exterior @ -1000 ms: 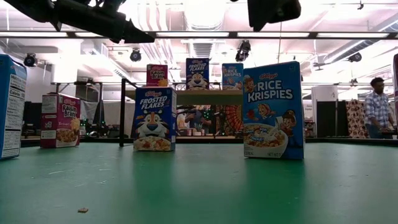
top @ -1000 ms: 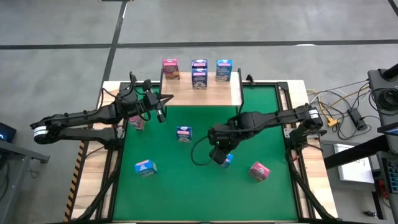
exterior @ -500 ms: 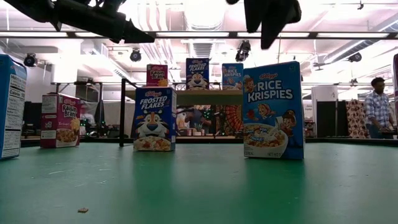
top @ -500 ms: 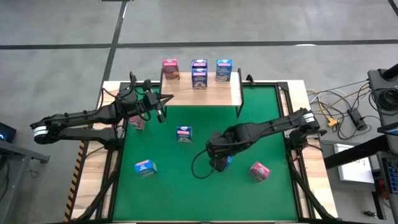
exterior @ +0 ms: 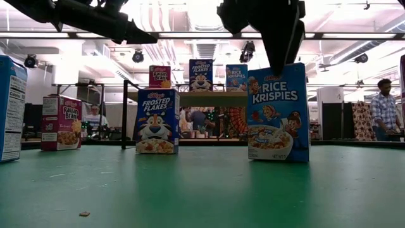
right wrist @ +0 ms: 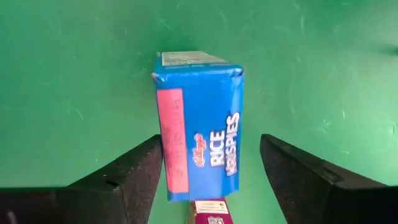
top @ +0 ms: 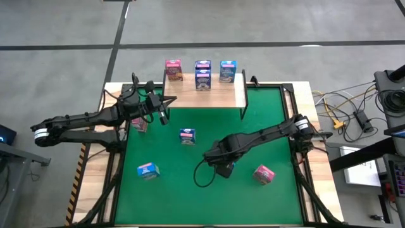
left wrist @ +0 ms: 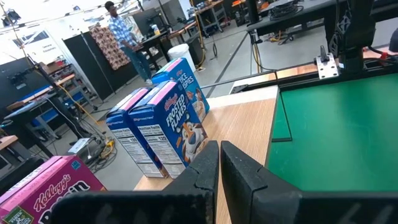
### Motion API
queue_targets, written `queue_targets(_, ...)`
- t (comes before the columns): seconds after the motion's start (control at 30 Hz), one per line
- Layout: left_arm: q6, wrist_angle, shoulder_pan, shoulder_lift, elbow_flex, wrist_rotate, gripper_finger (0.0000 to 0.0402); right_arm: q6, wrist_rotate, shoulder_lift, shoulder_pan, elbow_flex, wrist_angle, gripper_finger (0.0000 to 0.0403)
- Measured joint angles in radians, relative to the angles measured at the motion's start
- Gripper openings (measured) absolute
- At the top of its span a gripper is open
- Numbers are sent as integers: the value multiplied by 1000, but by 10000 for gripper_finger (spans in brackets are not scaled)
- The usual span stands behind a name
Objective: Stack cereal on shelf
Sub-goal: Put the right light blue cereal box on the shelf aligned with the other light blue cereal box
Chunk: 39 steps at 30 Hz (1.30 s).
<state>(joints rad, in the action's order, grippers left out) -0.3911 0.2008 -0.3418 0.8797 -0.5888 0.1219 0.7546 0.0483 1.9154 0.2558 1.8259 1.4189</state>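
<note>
Right gripper point(right wrist: 208, 171): fingers spread wide, straddling upright blue cereal box point(right wrist: 200, 127) on green mat point(top: 266, 126), gripping nothing. Left gripper point(left wrist: 219, 171): shut, empty, near shelf point(top: 190, 96). Shelf contents: four cereal boxes point(top: 202, 73). Remaining boxes scattered on mat.

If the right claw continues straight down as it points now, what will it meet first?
Probably the Rice Krispies box: the open right claw hangs directly above it, one finger on each side. How far above is unclear.
</note>
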Motion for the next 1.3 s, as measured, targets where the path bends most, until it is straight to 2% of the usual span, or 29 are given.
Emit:
queue_targets(0.53,0,0,0,0,0,0,0,-31,-3,11,2,0,-7,171)
queue_targets(0.93,0,0,0,0,0,0,0,-65,-19,2,1,0,-11,151)
queue_targets(1.3,0,0,0,0,0,-1,0,-155,-23,-169,-69,2,38,146)
